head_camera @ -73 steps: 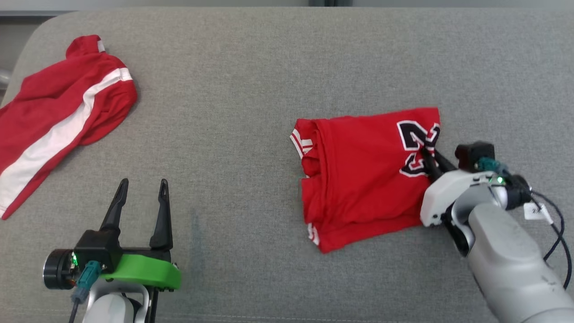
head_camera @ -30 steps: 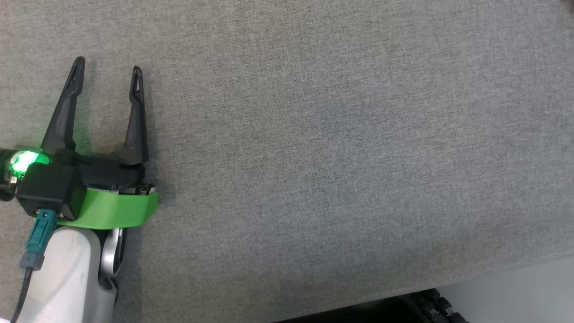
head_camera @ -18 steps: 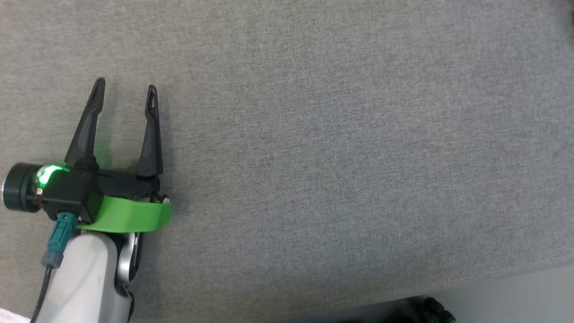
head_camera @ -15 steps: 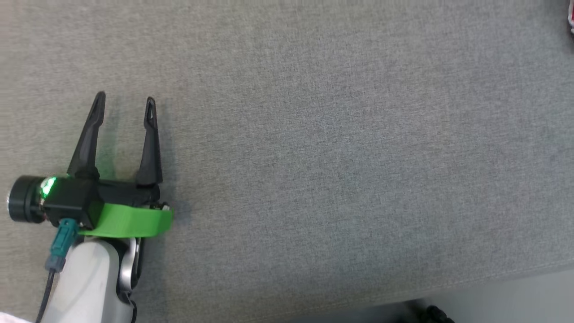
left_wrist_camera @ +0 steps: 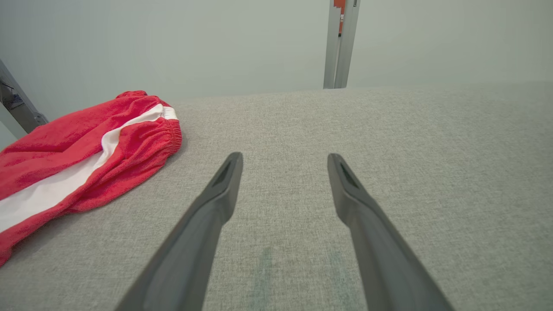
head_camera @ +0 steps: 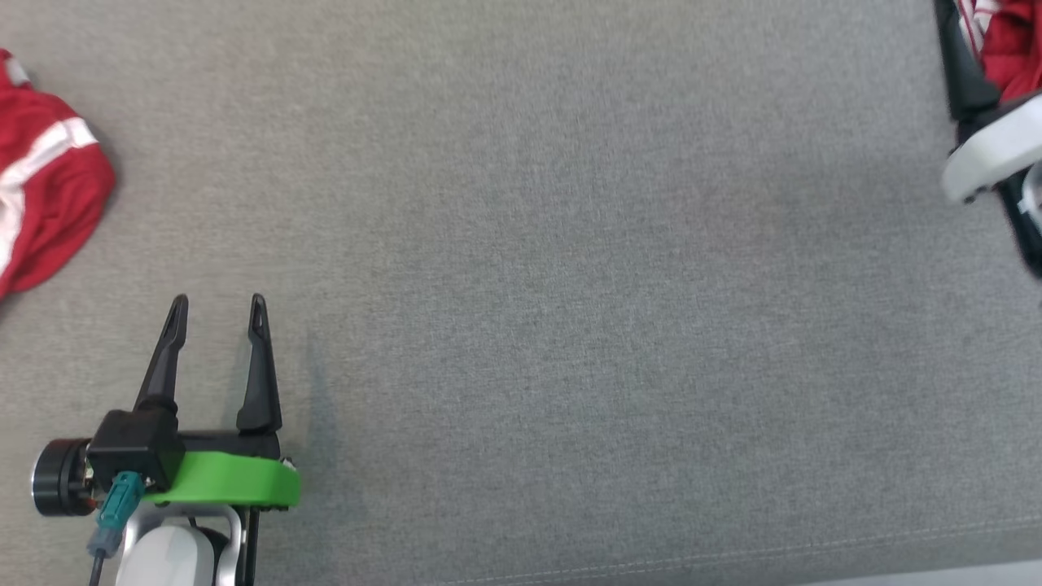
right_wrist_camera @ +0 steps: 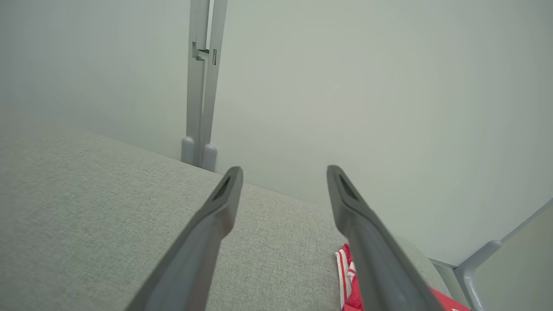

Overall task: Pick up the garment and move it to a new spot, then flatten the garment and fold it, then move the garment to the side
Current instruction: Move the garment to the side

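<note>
The red garment was cut off at the top right of the head view, partly hidden behind the right gripper, whose fingers stood apart, empty. The left gripper pointed forward over the grey surface, fingers also apart.

Shorts lie at the far left of a padded surface. The left gripper is at the lower left, near them but apart. The garment lies at the far right, with the right gripper just left of it.
</note>
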Robot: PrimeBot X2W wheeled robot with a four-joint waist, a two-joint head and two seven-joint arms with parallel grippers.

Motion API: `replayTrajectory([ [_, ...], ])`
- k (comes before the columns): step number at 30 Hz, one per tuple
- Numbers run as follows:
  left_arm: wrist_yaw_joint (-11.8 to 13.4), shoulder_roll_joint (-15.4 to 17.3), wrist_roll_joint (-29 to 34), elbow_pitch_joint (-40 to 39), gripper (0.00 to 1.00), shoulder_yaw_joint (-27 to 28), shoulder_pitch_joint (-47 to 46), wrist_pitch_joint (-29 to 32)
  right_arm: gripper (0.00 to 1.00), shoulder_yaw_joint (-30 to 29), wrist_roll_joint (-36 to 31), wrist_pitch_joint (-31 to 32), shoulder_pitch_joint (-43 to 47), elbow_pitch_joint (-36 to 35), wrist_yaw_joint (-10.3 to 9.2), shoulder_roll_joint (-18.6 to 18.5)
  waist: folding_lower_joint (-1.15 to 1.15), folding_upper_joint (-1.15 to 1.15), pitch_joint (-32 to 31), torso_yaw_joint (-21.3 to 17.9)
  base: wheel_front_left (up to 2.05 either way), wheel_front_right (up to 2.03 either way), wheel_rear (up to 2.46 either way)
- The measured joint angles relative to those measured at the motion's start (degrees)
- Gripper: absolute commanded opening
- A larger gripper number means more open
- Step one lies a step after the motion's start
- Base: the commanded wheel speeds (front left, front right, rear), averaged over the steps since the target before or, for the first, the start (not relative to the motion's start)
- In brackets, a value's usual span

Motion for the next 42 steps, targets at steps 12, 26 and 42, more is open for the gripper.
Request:
replayTrajectory([
  [12,0.1,-0.6,-0.8,2.2,1.00,1.3,4.3,-0.1,1.00,-7.5,-2.4,-0.4,21.5,-12.9,-0.01,9.4,0.00,0.00,-10.3,1.7,0.00,0.00,0.00],
  [26,-0.3,-0.6,-0.8,4.4,1.00,0.9,5.9,-0.1,1.00,-12.2,-3.0,0.9,39.5,-24.4,-0.01,19.0,0.00,0.00,-16.6,0.1,0.00,0.00,0.00],
  [42,-0.2,0.0,-1.5,5.1,1.00,0.1,7.7,0.9,1.00,-16.8,-7.1,3.0,51.2,-30.6,-0.02,25.3,0.00,0.00,-21.8,1.0,0.00,0.00,0.00],
])
